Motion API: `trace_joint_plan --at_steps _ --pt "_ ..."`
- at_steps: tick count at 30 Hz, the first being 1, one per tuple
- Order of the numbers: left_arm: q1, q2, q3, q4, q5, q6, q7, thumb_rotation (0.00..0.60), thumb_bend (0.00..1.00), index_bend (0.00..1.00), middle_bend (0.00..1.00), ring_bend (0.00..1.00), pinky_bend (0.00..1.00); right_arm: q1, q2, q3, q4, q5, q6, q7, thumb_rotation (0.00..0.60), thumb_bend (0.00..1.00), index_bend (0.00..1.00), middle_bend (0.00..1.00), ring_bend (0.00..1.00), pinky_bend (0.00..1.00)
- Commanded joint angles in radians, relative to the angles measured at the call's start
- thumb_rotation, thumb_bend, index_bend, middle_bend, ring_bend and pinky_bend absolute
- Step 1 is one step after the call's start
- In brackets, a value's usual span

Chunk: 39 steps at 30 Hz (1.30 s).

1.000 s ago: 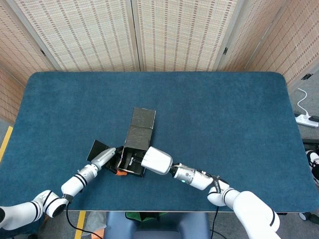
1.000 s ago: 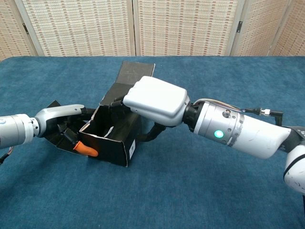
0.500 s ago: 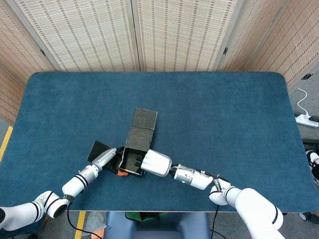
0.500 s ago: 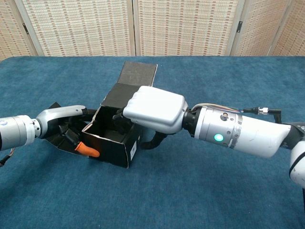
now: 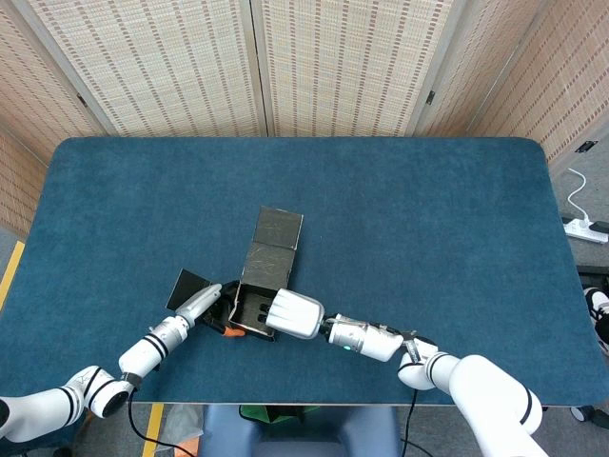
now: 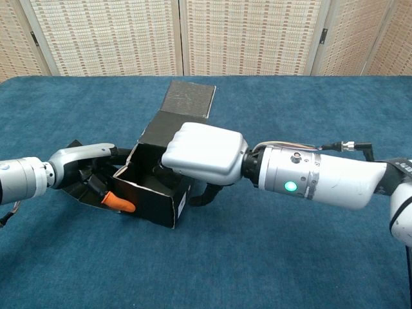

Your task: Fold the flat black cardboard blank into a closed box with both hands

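The table, which I see covered in blue felt from edge to edge, fills most of both views; woven folding screens stand behind its far edge.

My right arm reaches in from the lower right, its white forearm lying low across the table with a green light showing on the wrist in the chest view.

The black cardboard box sits on the near left part of the table. It is partly formed: four walls stand up around an open cavity, and the lid panel extends from the far wall, lying back away from me. A side flap spreads flat on the felt to the left of the box.

My right hand rests over the right side of the open box, palm down, with its fingers curled over the rim and into the cavity, and a dark digit pressing the outer right wall. I read this as a grip on the box's right wall.

My left hand lies at the left of the box, on the side flap, its fingers reaching toward the left wall. An orange fingertip touches the box's near left corner. Whether this hand grips the cardboard or only rests on it, I cannot tell.
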Motion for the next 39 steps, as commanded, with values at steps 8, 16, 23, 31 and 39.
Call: trace_joint_plan --at_steps 8,16,23,31,39 --pt "0.016 -0.008 -0.016 0.001 -0.017 0.025 0.038 0.600 0.19 0.34 0.32 0.58 0.67 -0.004 -0.001 0.016 0.045 0.002 0.051 0.036 0.600 0.16 1.00 1.00 0.82 1.00" --pt "0.024 -0.007 -0.034 -0.021 -0.045 0.036 0.113 0.600 0.19 0.28 0.27 0.32 0.60 -0.006 -0.001 0.022 0.071 0.015 0.044 0.049 0.600 0.13 0.62 0.55 0.75 1.00" --pt "0.039 -0.006 -0.046 -0.049 -0.065 0.065 0.206 0.600 0.19 0.17 0.13 0.12 0.41 -0.006 0.008 0.030 0.054 0.034 0.012 0.036 0.600 0.02 0.17 0.16 0.71 1.00" --pt "0.056 0.029 -0.047 -0.110 -0.076 0.085 0.285 0.600 0.19 0.03 0.00 0.00 0.21 -0.045 0.056 0.073 -0.040 0.091 0.037 0.035 0.600 0.01 0.00 0.03 0.67 1.00" --pt "0.105 0.118 -0.032 -0.222 -0.047 0.173 0.357 0.600 0.19 0.00 0.00 0.00 0.14 -0.226 0.232 0.123 -0.472 0.315 0.010 0.030 0.600 0.00 0.00 0.04 0.63 1.00"
